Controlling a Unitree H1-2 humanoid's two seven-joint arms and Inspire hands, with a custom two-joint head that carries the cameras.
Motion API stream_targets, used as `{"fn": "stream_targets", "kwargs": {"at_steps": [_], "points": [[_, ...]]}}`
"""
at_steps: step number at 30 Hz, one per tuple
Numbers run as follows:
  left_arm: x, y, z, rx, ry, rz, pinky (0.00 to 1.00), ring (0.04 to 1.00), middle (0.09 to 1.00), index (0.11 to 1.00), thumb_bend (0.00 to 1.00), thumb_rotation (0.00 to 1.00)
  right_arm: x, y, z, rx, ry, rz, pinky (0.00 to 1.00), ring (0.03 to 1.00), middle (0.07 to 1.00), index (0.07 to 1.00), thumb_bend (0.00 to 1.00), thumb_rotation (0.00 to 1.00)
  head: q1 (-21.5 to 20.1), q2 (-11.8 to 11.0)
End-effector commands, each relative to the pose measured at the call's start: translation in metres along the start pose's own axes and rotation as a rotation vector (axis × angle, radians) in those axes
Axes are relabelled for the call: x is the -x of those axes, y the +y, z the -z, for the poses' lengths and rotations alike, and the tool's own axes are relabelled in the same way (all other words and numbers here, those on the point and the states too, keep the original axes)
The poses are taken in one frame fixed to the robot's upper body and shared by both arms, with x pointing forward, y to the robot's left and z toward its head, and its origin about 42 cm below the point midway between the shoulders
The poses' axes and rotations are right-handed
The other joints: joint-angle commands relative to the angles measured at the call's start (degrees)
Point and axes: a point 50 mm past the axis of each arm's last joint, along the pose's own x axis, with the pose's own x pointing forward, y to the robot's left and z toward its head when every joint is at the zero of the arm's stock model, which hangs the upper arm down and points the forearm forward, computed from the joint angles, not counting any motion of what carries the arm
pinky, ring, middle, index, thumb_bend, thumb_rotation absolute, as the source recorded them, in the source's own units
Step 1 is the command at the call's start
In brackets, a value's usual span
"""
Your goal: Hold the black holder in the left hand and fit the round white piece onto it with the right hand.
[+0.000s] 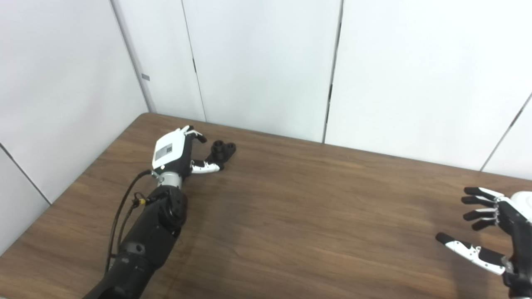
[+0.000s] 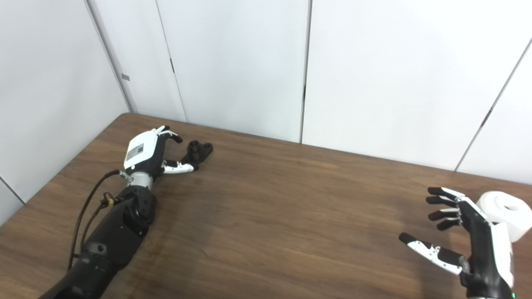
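Observation:
The black holder [image 1: 223, 150] lies on the brown table [image 1: 291, 216] near its far left corner. My left hand [image 1: 176, 151] rests just left of it, open, with the thumb tip touching or nearly touching the holder's near side and the other fingers above it. The round white piece [image 2: 506, 212], a roll with a hollow centre, stands at the table's right side. My right hand [image 2: 465, 241] hovers in front and left of the roll, open and holding nothing, its back turned toward the roll, part of which it hides.
White wall panels [image 1: 266, 62] close the table's far edge and left side. The table's left edge runs diagonally beside my left arm [image 1: 145, 241]. A black cable [image 1: 120, 211] loops along that forearm.

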Motion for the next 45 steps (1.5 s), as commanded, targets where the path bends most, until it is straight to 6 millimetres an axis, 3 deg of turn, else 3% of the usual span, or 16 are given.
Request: {"fn": "stream_targets", "kwargs": {"at_steps": [1,14,20,33,39,45], "points": [[-0.021,0.028,-0.010,-0.019,-0.054,-0.098,0.78,0.943,0.920,0.677,1.00,0.30,-0.009,-0.009,-0.013,-0.002,-0.058,0.030,0.41,0.529,0.651,0.684,0.64,0.00,0.0,0.0],[-0.027,0.014,-0.013,-0.023,-0.030,-0.041,0.79,0.941,0.908,0.676,1.00,0.32,-0.009,-0.010,-0.015,0.004,-0.033,0.023,0.41,0.525,0.645,0.675,0.65,0.00,-0.6,0.5],[-0.034,0.004,-0.019,-0.013,-0.036,-0.022,0.72,0.899,0.858,0.667,0.98,0.29,-0.008,-0.012,-0.016,0.005,-0.033,0.023,0.41,0.522,0.647,0.683,0.65,0.00,-1.0,0.7],[-0.048,-0.003,-0.015,-0.031,-0.004,0.023,0.68,0.874,0.841,0.637,0.90,0.32,-0.002,-0.015,-0.022,0.013,-0.005,0.020,0.40,0.517,0.650,0.698,0.64,0.00,-1.4,1.6],[-0.045,-0.009,-0.012,0.003,-0.008,0.060,0.71,0.854,0.779,0.477,0.83,0.25,0.001,-0.017,-0.019,0.018,-0.004,0.021,0.41,0.527,0.653,0.699,0.64,0.00,-1.3,2.1],[-0.038,-0.014,-0.014,0.006,-0.006,0.080,0.68,0.810,0.743,0.390,0.91,0.23,0.001,-0.017,-0.018,0.020,-0.010,0.020,0.41,0.529,0.654,0.699,0.63,0.00,-1.1,2.4]]}}
